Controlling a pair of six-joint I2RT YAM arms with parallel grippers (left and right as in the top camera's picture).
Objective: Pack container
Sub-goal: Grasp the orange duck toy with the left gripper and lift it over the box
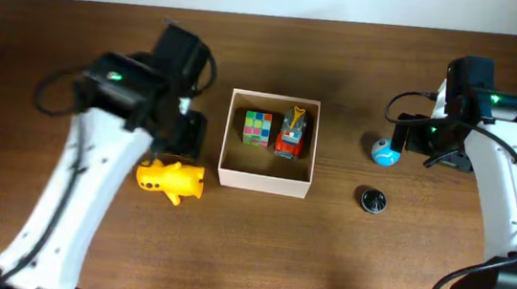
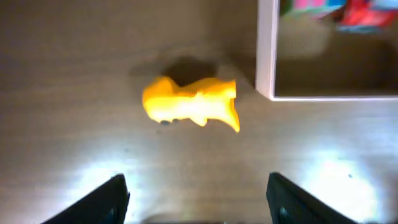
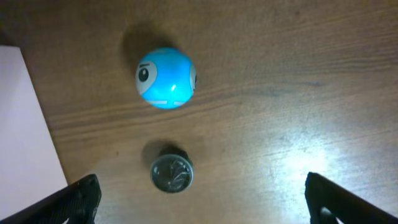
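On your brown wooden table [image 1: 323, 267], the square white-walled cardboard container [image 1: 264, 182] sat at the centre of the overhead frame. Your left gripper [image 2: 198, 191] hung spread wide and empty over a yellow plastic animal toy [image 1: 170, 180], which lay just off the container's lower-left corner. Your right gripper [image 3: 205, 202] was equally wide, gripping nothing. Inside the container lay a red toy vehicle [image 1: 290, 135] beside a multicoloured puzzle cube [image 1: 257, 128]. To its right were a blue ball [image 1: 386, 153] and, below that, a small dark round disc [image 1: 373, 199].
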